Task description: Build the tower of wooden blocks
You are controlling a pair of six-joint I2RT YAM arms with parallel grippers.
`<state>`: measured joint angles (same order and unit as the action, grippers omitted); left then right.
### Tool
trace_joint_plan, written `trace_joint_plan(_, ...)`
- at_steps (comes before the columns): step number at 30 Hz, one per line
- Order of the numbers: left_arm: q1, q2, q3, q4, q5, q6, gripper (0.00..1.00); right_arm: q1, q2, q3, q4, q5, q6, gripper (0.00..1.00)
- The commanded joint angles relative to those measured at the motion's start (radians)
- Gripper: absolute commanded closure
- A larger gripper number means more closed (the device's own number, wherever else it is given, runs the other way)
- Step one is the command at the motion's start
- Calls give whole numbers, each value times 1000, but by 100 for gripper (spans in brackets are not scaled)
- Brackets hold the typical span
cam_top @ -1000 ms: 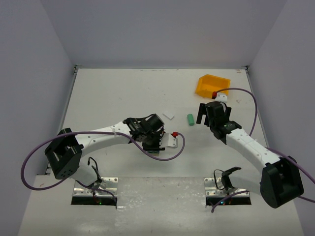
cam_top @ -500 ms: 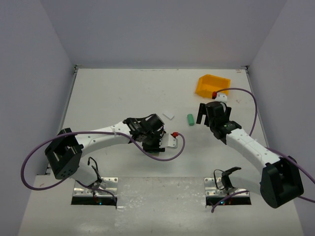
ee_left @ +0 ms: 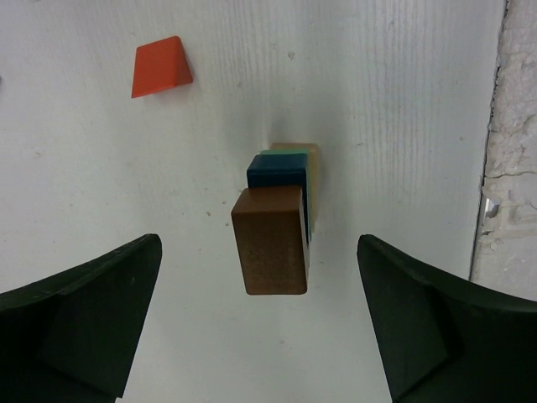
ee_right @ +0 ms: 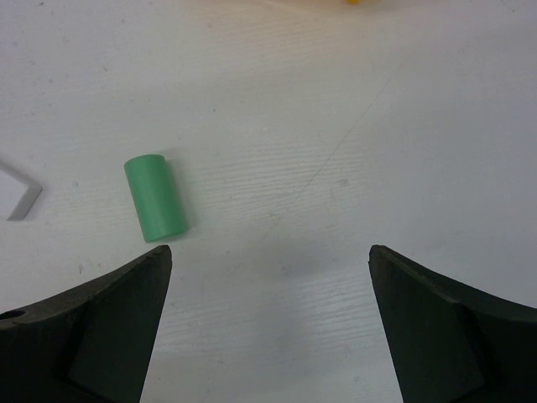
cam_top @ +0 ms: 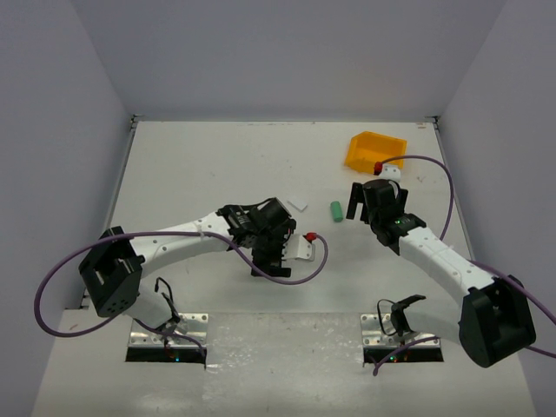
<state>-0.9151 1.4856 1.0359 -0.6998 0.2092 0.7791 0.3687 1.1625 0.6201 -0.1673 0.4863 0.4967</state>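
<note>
In the left wrist view the wood block tower [ee_left: 273,227] stands on the white table. A brown block [ee_left: 268,243] lies on top, over a blue one [ee_left: 277,174], with green and tan edges below. My left gripper [ee_left: 260,336] is open above it, its fingers [ee_left: 84,323] well apart from the brown block. A red wedge block [ee_left: 159,67] lies apart at the upper left. From above, the left gripper [cam_top: 271,259] hides the tower. My right gripper [ee_right: 268,336] is open and empty near a green cylinder [ee_right: 155,197] [cam_top: 335,210].
A yellow bin [cam_top: 375,150] sits at the back right, behind the right gripper [cam_top: 358,204]. A flat white piece [cam_top: 298,202] lies between the two grippers. Purple cables loop off both wrists. A rough strip [ee_left: 508,168] borders the table on the near side.
My left gripper has opened wide and let go of the brown block, which stays on top of the stack. The right arm has not moved.
</note>
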Motion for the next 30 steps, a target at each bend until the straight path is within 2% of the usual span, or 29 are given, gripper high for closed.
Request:
trace_joint_plan(1, -7, -48, 52, -5, 11, 30, 0, -4, 2, 17, 17, -3, -12, 1)
trace_joint_plan(8, 11, -117, 63, 36, -18, 43, 0, -4, -32, 8, 16, -12, -35, 1)
trace_joint_plan(11, 76, -153, 98, 103, 12, 2, 0, -5, -69, -1, 17, -23, -47, 1)
trace_joint_plan(13, 161, -170, 149, 191, 52, -61, 0, -4, -87, -6, 18, -36, -56, 1)
trace_joint_plan(15, 262, -165, 191, 362, 131, -237, 0, -4, -96, -10, 18, -58, -58, 1)
trace_joint_plan(17, 368, -153, 225, 498, 125, -404, 0, -5, -101, -11, 21, -91, -53, 1)
trace_joint_plan(18, 400, -140, 231, 622, 48, -553, 0, -5, -101, -13, 27, -113, -53, 1)
trace_joint_plan(21, 419, -103, 284, 827, -219, -834, 0, -5, -81, -9, 51, -162, -44, 1)
trace_joint_plan(23, 421, -74, 342, 853, -352, -1003, 0, -5, -51, -3, 68, -191, -43, 1)
trace_joint_plan(26, 422, -48, 428, 845, -403, -1154, 0, -5, 11, 14, 92, -245, -47, 1)
trace_joint_plan(30, 422, -55, 427, 840, -441, -1289, 0, -6, 133, 62, 99, -271, -47, 1)
